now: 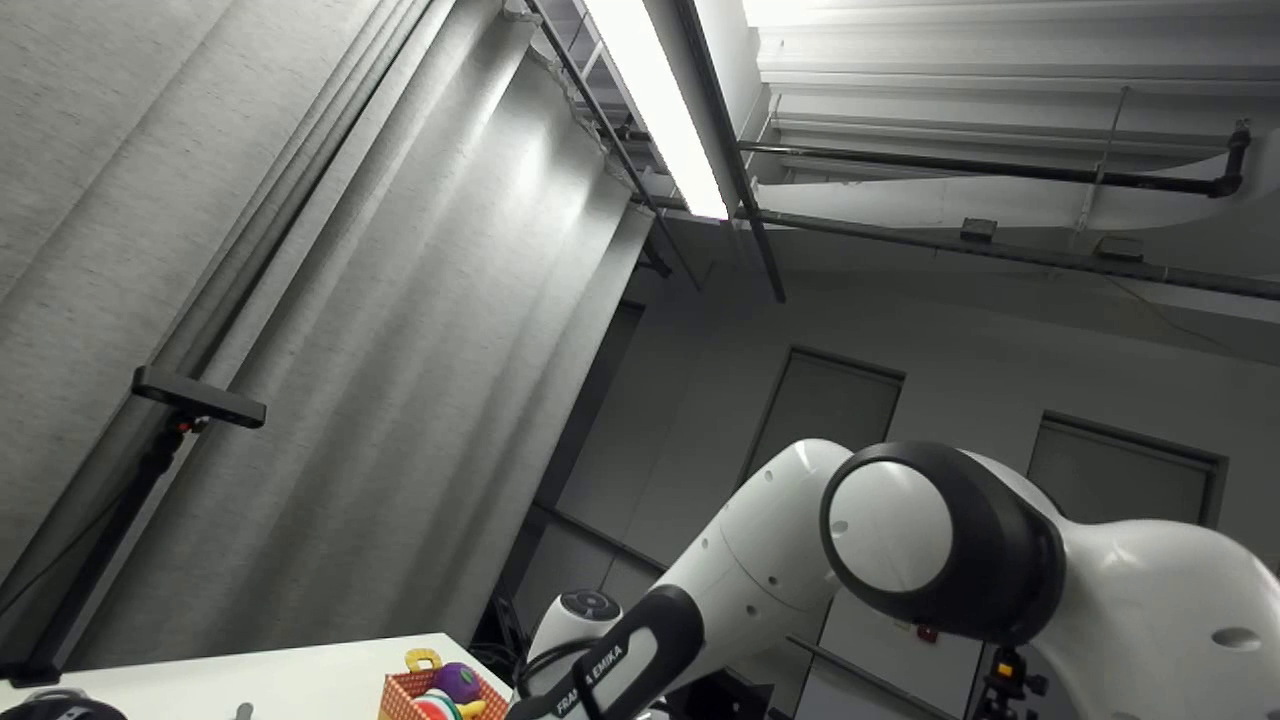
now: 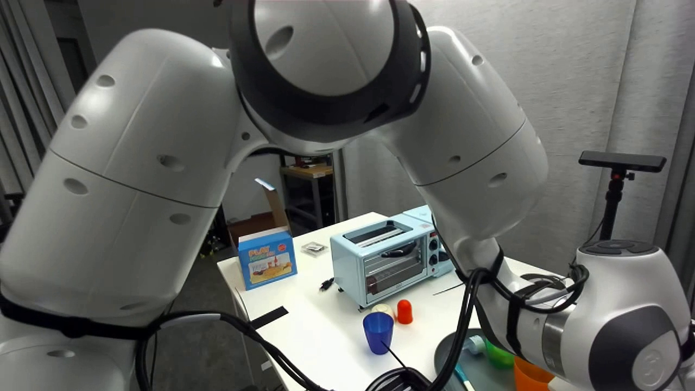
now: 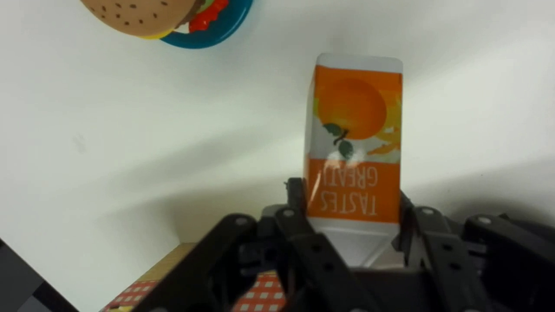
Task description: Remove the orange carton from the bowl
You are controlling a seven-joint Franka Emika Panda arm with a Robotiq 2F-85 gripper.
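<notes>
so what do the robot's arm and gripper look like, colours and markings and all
The arm is glossy white and rounded, with oval recesses and dark joint bands. In an exterior view it carries the lettering FRANKA EMIKA. Black cables loop along it, tied by black straps. The gripper is black and jointed, with pale round pins and two fingers.

carton (image 3: 353,130) between the jaws: orange and white, fruit print, white lettering | gripper (image 3: 351,198): black | plate (image 3: 221,33) beyond the jaws: blue | bun (image 3: 134,15) beyond them: tan, dark-specked | basket (image 3: 262,295) behind the jaws: red-and-white check | table (image 3: 86,169) beneath: white
</notes>
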